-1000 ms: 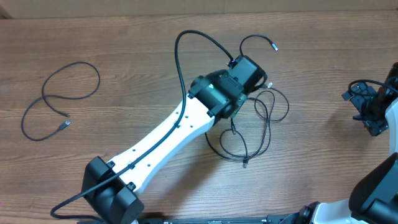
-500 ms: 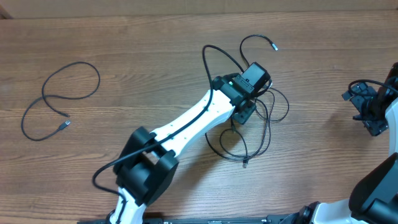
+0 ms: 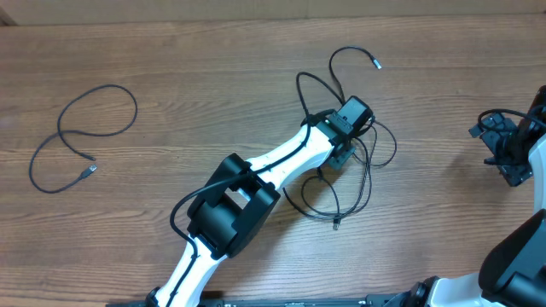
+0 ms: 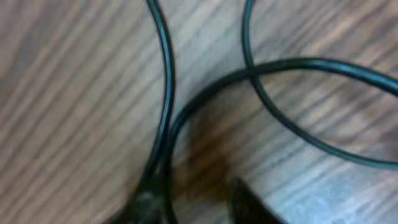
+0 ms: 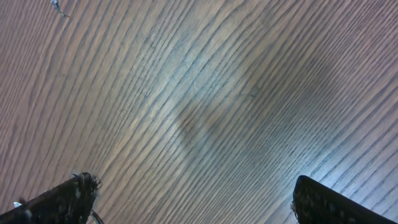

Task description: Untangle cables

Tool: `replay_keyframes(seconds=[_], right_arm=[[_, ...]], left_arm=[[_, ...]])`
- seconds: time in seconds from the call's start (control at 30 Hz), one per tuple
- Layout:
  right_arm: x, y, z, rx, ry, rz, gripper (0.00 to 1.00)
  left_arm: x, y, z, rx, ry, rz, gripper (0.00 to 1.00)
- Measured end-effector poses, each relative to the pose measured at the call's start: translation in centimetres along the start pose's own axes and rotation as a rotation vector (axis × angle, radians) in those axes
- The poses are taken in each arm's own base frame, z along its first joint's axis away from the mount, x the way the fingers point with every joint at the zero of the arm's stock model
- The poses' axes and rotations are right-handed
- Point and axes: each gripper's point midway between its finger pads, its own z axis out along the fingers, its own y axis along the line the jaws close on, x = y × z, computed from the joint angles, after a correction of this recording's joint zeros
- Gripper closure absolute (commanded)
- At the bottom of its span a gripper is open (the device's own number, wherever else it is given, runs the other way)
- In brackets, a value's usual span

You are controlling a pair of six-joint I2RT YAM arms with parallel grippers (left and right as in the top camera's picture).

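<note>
A tangle of thin black cables (image 3: 368, 179) lies in loose overlapping loops right of the table's centre, with one silver-tipped end (image 3: 375, 64) curling off at the back. My left gripper (image 3: 352, 130) is low over the top of the tangle. In the left wrist view its fingertips (image 4: 146, 205) are apart, the gripper (image 4: 196, 208) open, and blurred cables (image 4: 166, 81) cross just ahead; one runs down beside the left finger. My right gripper (image 3: 505, 152) is far right, open and empty (image 5: 199, 205), over bare wood.
A separate single black cable (image 3: 60, 130) lies in a loop at the far left, plug end (image 3: 88, 170) toward the front. The left arm's white links (image 3: 281, 162) stretch across the table's middle. A small silver plug tip (image 5: 59, 7) shows in the right wrist view.
The left arm has stretched out further, its elbow swinging in over the table, and its gripper has moved slightly right and down onto the tangle. The right arm and the cables have not moved.
</note>
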Motion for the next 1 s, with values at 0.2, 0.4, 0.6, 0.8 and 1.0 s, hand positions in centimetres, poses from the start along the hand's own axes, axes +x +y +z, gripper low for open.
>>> replay_keyframes(seconds=[0.2,0.4,0.6,0.8,1.0], right_arm=[[0.0,0.0,0.0,0.0,0.001,0.0,0.0],[0.0,0.0,0.0,0.0,0.0,0.0,0.0],[0.0,0.0,0.0,0.0,0.001,0.0,0.0],[0.0,0.0,0.0,0.0,0.0,0.0,0.0],[0.0,0.0,0.0,0.0,0.001,0.0,0.0]], left_arm=[[0.4,-0.1,0.3,0.002,0.017,0.006,0.96],[1.5,0.7,-0.4,-0.007,0.071,-0.019,0.96],[-1.0,3.0,-6.2,-0.015,-0.029,-0.089,0.74],[-3.3,4.9,-14.1,-0.01,-0.166,-0.139,0.64],[-1.5,3.4,-13.3,0.066,-0.088,-0.166,0.59]])
